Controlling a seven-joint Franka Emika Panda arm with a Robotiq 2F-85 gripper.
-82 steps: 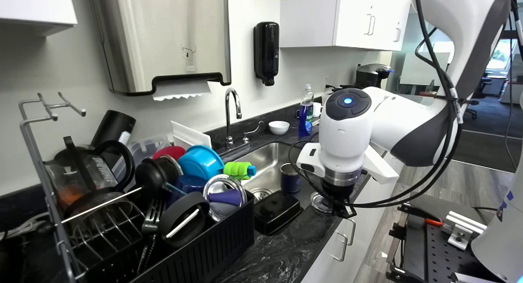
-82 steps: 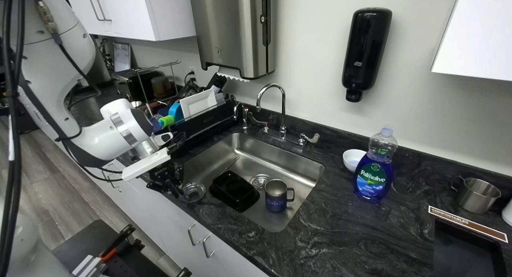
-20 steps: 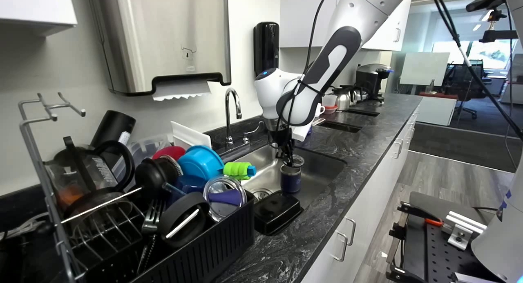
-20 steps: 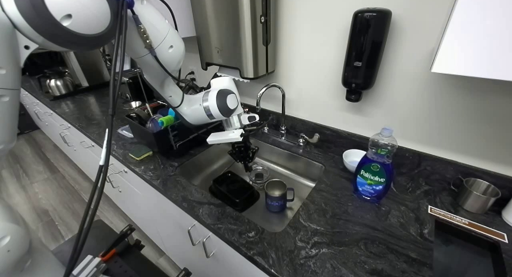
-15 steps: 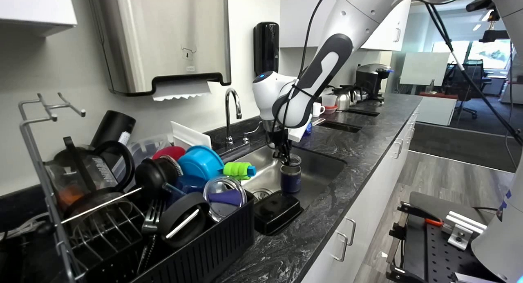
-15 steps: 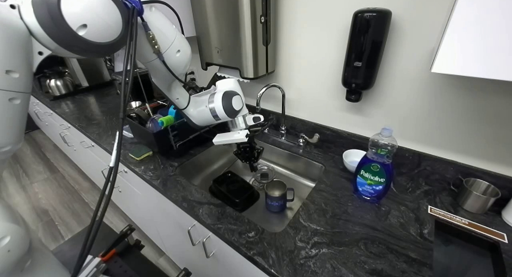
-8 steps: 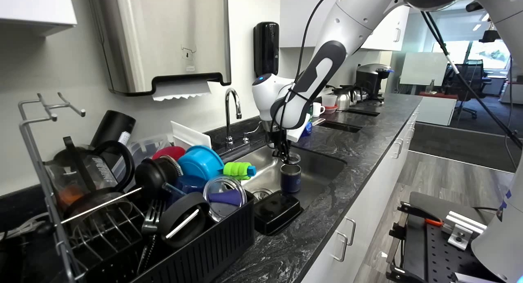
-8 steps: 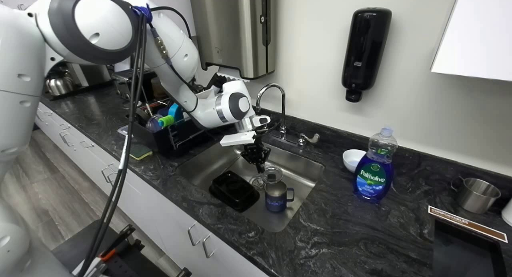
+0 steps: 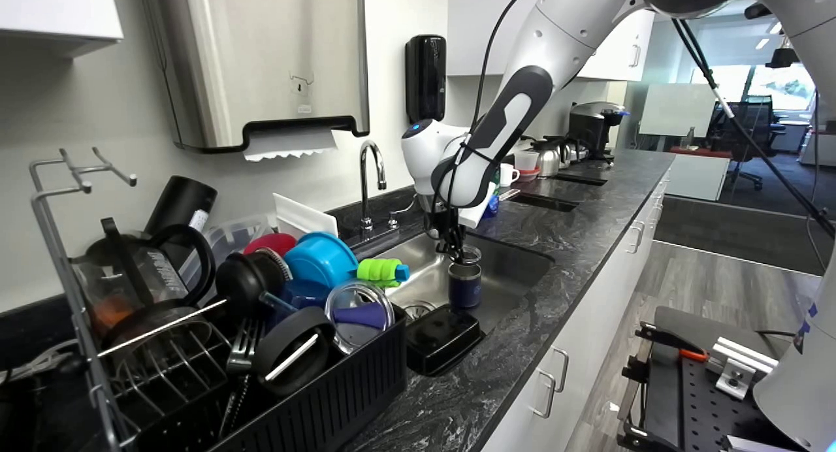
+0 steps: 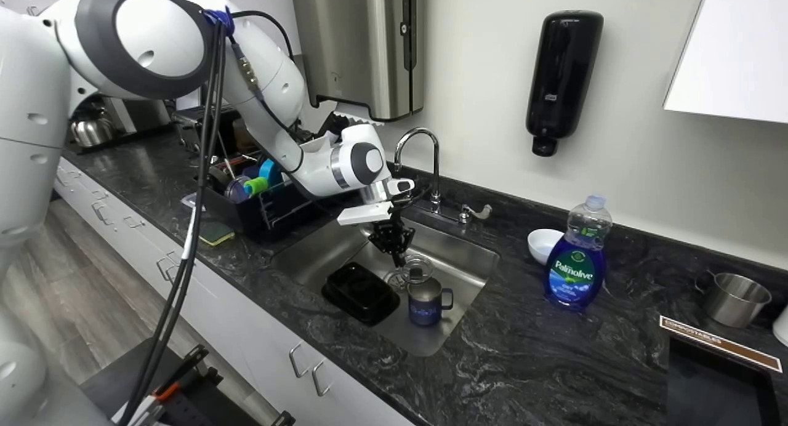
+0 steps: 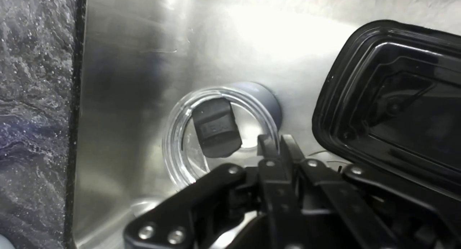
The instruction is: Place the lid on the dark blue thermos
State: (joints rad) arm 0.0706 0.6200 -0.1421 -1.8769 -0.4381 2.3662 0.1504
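Gripping lid [image 11: 216, 128]: jaws clenched on rim | steel sink [image 10: 455, 258] below | marbled counter [image 10: 554, 364] | pale wall [image 10: 480, 106]

"How is the rounded, glossy white robot arm [image 9: 562, 34] trimmed?"

"With curved dark grey bands [image 10: 92, 38] and a small glowing blue light [image 9: 415, 127]."

"And its thin black cables [image 10: 203, 180]?"

"Bundled in bright blue wrapping [image 10: 223, 21]."

"The black, many-linked gripper [image 11: 278, 144]?"

"Silvery round-headed screws [image 11: 176, 236] stud its links, and the blunt fingertips [image 11: 292, 148] look grey."
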